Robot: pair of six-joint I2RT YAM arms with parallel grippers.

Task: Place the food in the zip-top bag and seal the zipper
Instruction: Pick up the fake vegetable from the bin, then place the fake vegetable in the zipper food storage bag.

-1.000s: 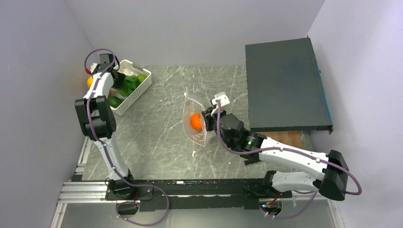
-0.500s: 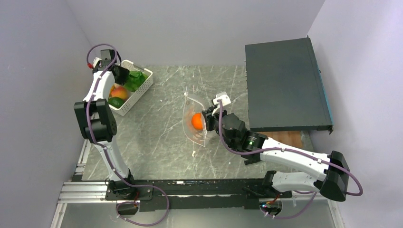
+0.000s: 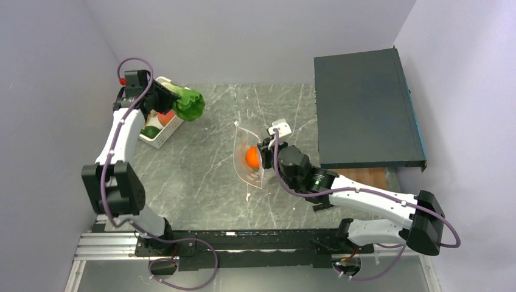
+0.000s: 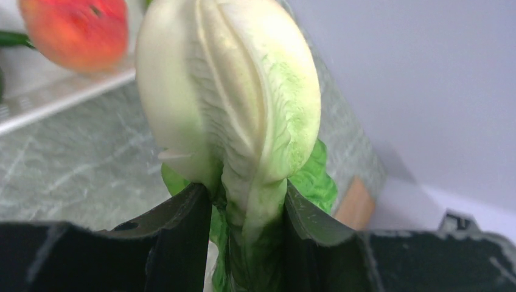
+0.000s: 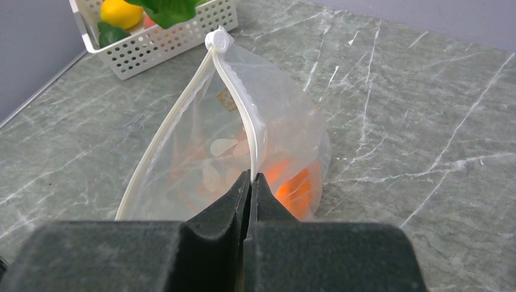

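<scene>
My left gripper (image 3: 171,101) (image 4: 246,201) is shut on a leafy green lettuce (image 3: 188,104) (image 4: 234,103), held in the air just right of the white basket (image 3: 159,139). The clear zip-top bag (image 3: 248,158) (image 5: 243,152) stands open mid-table with an orange fruit (image 3: 252,156) (image 5: 292,182) inside. My right gripper (image 3: 264,153) (image 5: 251,177) is shut on the bag's near rim, on the whitish zipper (image 5: 246,115); its slider (image 5: 218,41) sits at the far end. A red-orange fruit (image 4: 76,30) and other food stay in the basket.
A dark flat box (image 3: 365,109) lies at the back right over a wooden board (image 3: 372,176). The basket (image 5: 164,39) stands by the left wall, holding a yellow citrus (image 5: 120,12) and green pieces.
My left arm lifted the lettuce out of the basket and swung it right, toward the bag. The right gripper and the bag stayed where they were.
</scene>
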